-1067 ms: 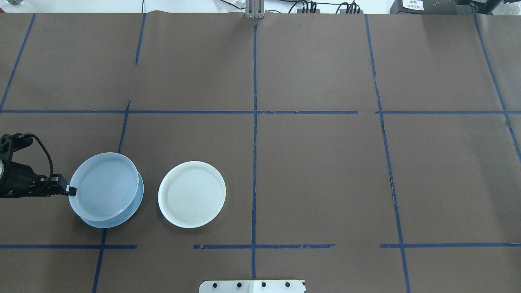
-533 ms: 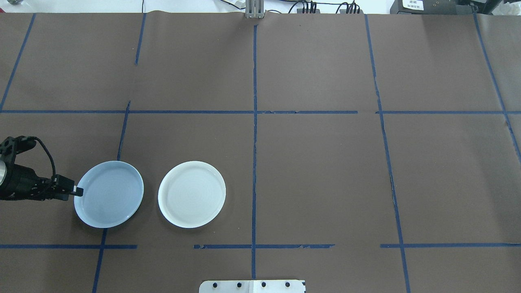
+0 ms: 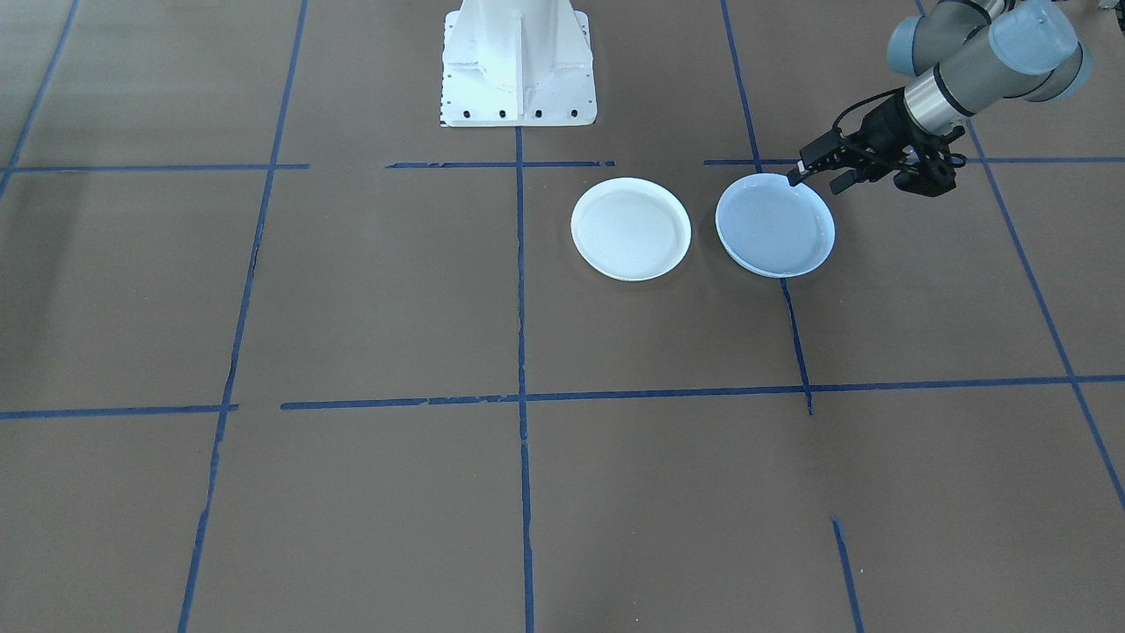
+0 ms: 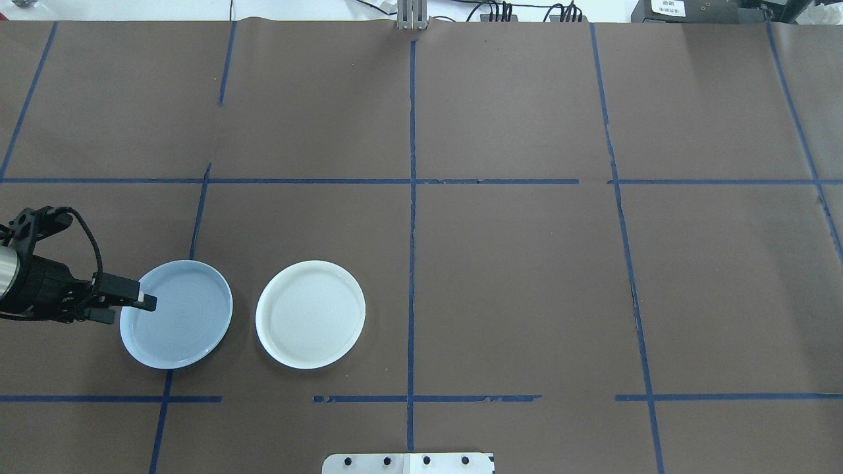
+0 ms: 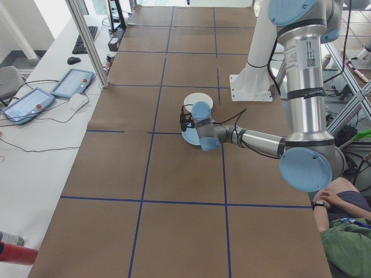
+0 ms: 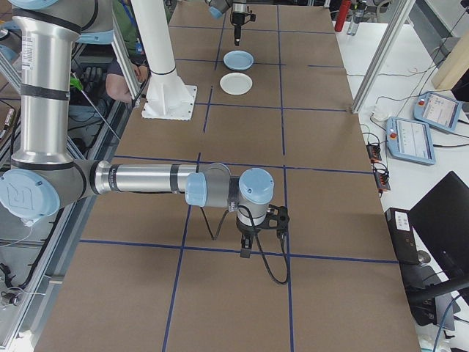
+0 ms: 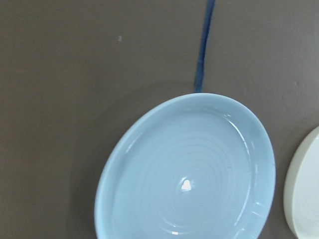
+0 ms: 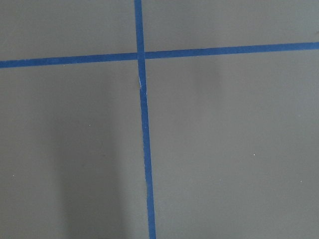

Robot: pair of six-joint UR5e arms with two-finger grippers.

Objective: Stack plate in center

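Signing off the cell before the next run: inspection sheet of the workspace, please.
Surface: brown mat with a blue tape grid, some gaps in the tape.
Job's things: ringed blue plate lies flat, apart from the white plate; cannot tell whether another plate sits beneath it.
Clutter: nothing seen.
Grippers: left gripper open at the blue plate's rim; right gripper over bare mat, state cannot tell.
Cables: black cable looped at the left wrist.
Surroundings: teach pendants on the side bench; person beside the robot.

Brown counter (image 4: 514, 276) gridded with blue tape lines (image 4: 412, 230); white side desk (image 5: 35, 145) beside it, two tablets (image 5: 72, 83) there
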